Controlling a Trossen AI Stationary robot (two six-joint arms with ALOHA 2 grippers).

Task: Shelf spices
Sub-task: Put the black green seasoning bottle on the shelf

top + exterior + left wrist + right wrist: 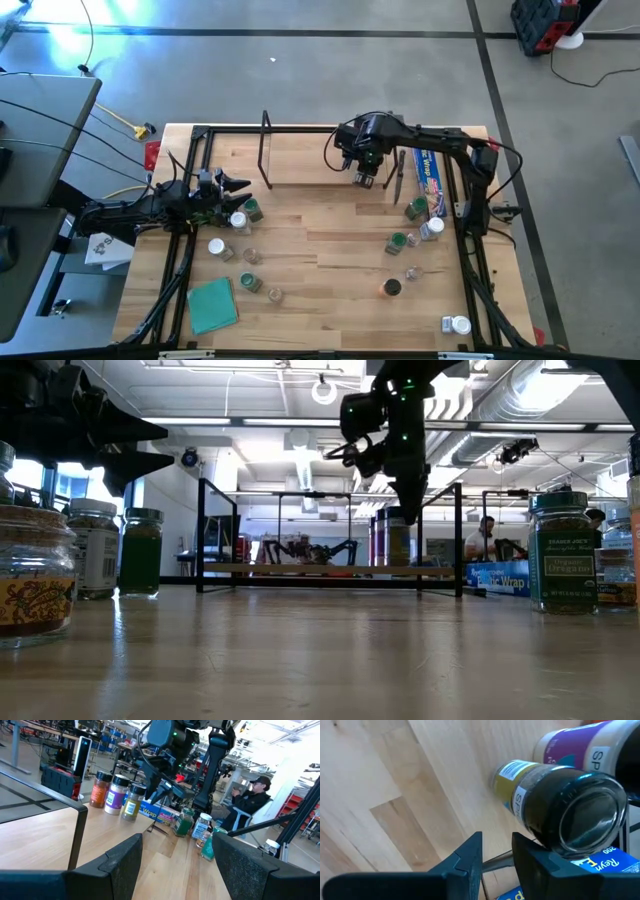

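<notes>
The shelf (300,155) stands at the table's far side. Three spice jars stand upright on its right end: brown (100,790), purple-labelled (116,795) and yellow-labelled with a black lid (535,785). My right gripper (496,847) points down just beside the black-lidded jar, its fingers a narrow gap apart with nothing between them. My left gripper (177,845) waits open and level at the table's left (238,186). More spice jars stand on the table in a left group (240,218) and a right group (415,208). My right gripper stands with the outer side of one finger (535,857) right next to the black lid (580,815) of the yellow-labelled jar. Whether it touches the lid, I cannot tell. The fingers come from above, and the jar stands upright on the shelf board.
A long blue wrap box (430,175) lies right of the shelf. A flat teal square (212,305) lies near the front left. The shelf's thin black end frames (265,150) stand upright. Bare wood (320,250) lies between the two jar groups. A person sits beyond the table (250,795).
</notes>
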